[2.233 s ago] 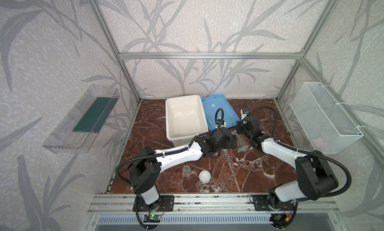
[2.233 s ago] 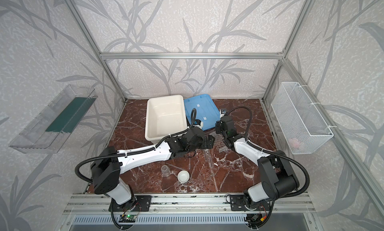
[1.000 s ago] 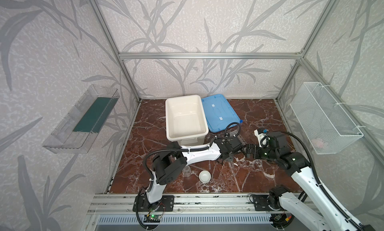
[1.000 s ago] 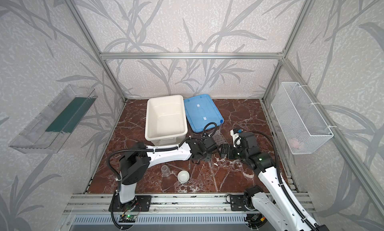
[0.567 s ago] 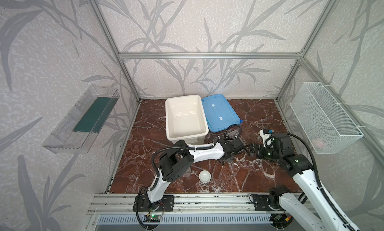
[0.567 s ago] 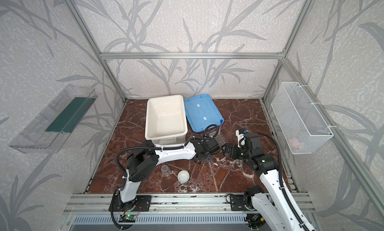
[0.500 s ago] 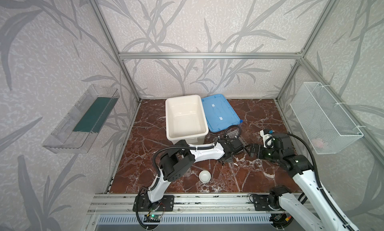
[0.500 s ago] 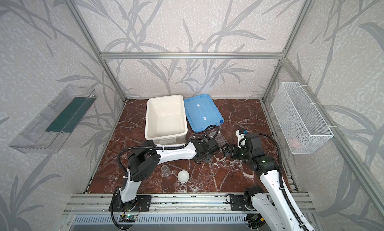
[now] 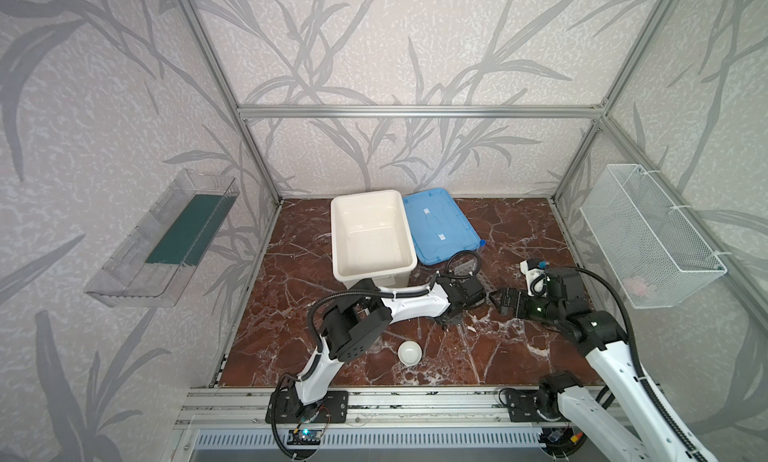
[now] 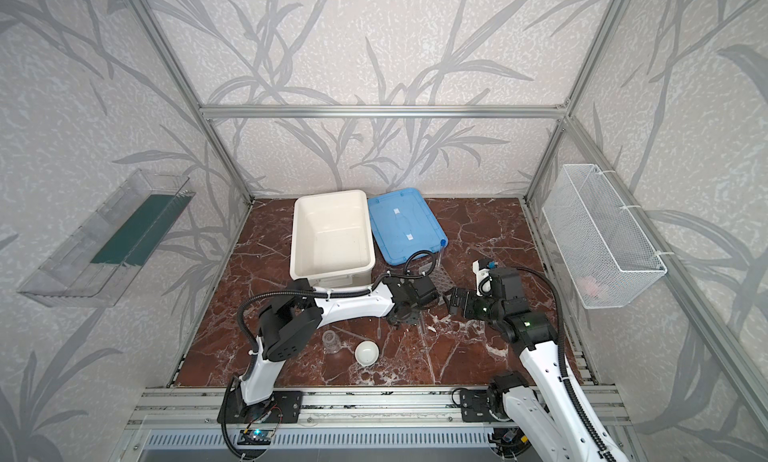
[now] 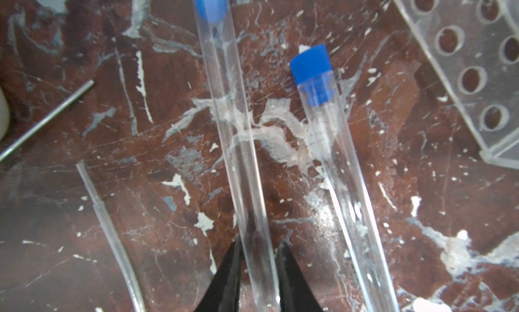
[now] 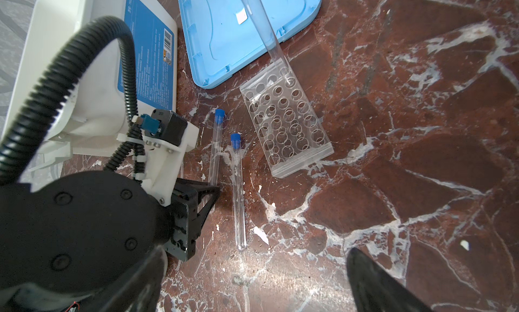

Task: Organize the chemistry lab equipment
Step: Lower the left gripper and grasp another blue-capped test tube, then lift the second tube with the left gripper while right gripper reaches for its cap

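Left end effector [image 11: 259,243], jaws narrow, straddles the closed end of a blue-capped test tube [image 11: 234,133] lying on the desk [image 11: 421,184], cap toward roughly 12 o'clock; whether it grips, I cannot tell. Right end effector [image 12: 255,250] gapes wide, farther off.

Two black fingers [image 11: 227,282] straddle a clear tube [image 11: 238,145] near its rounded end, flat on the marble bench [image 11: 421,184]. A second tube [image 11: 334,161], blue-capped, lies just beside it, with a holed rack [image 11: 460,44] past that. A rod [image 11: 47,119] and a dropper [image 11: 108,226] lie on the other side.
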`<action>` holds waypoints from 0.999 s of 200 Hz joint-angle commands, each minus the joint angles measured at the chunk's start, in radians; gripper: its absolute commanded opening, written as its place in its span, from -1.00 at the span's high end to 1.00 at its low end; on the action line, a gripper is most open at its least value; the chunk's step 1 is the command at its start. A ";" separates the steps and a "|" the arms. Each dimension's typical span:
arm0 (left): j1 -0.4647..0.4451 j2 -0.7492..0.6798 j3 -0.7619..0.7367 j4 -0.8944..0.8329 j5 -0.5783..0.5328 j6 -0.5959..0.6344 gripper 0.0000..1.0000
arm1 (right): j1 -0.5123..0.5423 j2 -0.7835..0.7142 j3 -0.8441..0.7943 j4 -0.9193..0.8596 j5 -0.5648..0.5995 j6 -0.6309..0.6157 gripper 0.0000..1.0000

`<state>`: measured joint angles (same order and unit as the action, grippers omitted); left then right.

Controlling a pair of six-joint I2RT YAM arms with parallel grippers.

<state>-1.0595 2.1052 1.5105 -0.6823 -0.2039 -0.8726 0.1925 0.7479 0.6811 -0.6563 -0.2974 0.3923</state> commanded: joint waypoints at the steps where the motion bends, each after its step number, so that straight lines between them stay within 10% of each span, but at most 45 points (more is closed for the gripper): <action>1: 0.015 0.022 -0.009 -0.008 0.012 -0.002 0.48 | -0.005 -0.014 -0.009 -0.004 -0.007 -0.010 -0.98; 106: 0.020 -0.143 -0.146 0.147 -0.007 0.023 0.65 | -0.006 -0.010 -0.007 0.009 -0.026 -0.015 -0.99; 200: 0.016 -0.422 -0.474 0.607 0.150 0.284 0.65 | -0.008 0.102 0.041 0.156 -0.275 0.060 -0.99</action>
<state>-1.0439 1.7424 1.1198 -0.2626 -0.1310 -0.6807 0.1879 0.8066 0.6857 -0.5835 -0.4652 0.4210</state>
